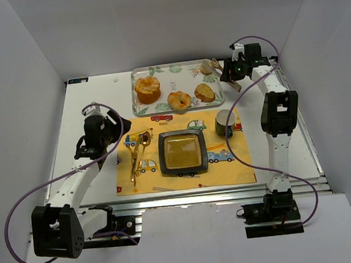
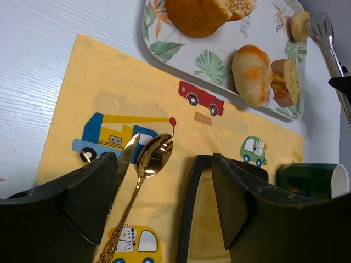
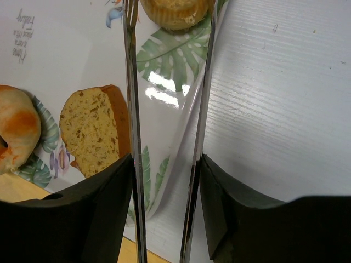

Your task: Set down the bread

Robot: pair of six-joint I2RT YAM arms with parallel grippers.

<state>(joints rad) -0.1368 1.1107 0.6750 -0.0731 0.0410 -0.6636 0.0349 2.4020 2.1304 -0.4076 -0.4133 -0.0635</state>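
At the tray [image 3: 55,66] corner, the right hand [image 3: 164,175] pinches tongs [image 3: 131,109] straddling the small bun [image 3: 175,12]; squeeze evenly, lift straight (left hand [image 2: 164,170] hangs spread).

Small bun [image 1: 207,69], ring roll [image 1: 179,100] on tray [image 1: 169,76]

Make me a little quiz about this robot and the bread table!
1. True or false: the right gripper holds metal tongs.
2. Which stands near the black plate? A) a green mug B) a banana C) a bottle
3. Fill in: the ring-shaped roll lies on the leafy ____.
Key: 1 true; 2 A; 3 tray.
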